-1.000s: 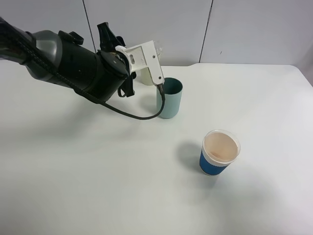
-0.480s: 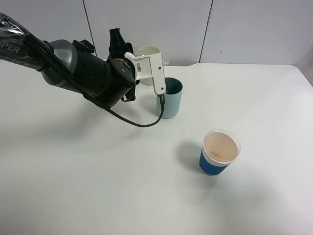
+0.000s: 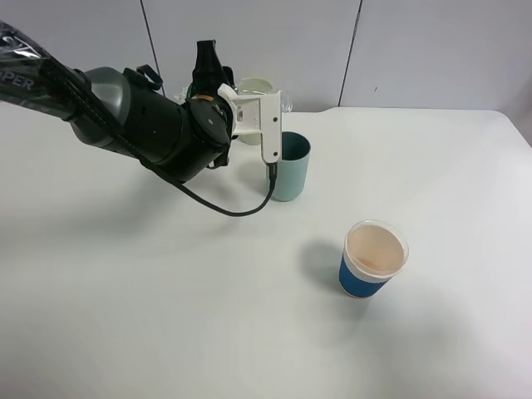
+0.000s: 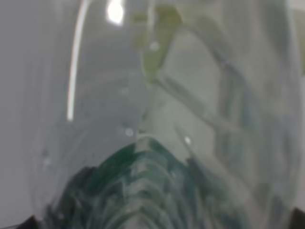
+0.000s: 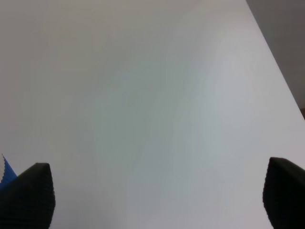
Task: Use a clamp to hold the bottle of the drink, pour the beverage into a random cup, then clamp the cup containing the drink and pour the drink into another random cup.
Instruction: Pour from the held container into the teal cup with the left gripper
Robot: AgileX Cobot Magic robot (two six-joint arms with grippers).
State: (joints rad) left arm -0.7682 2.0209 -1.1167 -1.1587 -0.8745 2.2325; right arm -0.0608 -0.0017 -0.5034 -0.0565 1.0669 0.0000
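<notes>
My left gripper [image 3: 208,71] is at the back of the table, shut on the bottle [image 4: 152,143]. The clear bottle with its dark green label fills the left wrist view. In the exterior high view a clear bit of the bottle [image 3: 286,101] shows past the white camera mount, above and behind the teal cup [image 3: 288,166]. The pale yellow-green cup [image 3: 253,90] stands just behind the mount, partly hidden. I cannot make out the beverage. My right gripper [image 5: 157,198] is open over bare table and holds nothing.
A blue-sleeved paper cup [image 3: 374,259] stands right of centre on the white table [image 3: 166,316]; its blue edge [image 5: 4,171] shows beside one right fingertip. A black cable [image 3: 241,208] hangs from the left wrist close to the teal cup. A grey wall runs behind the table.
The left wrist has rolled, so the white camera mount has turned from slanted to nearly upright, and the arm has shifted slightly right. The pale yellow-green cup has stayed in sight. The cups have not moved.
</notes>
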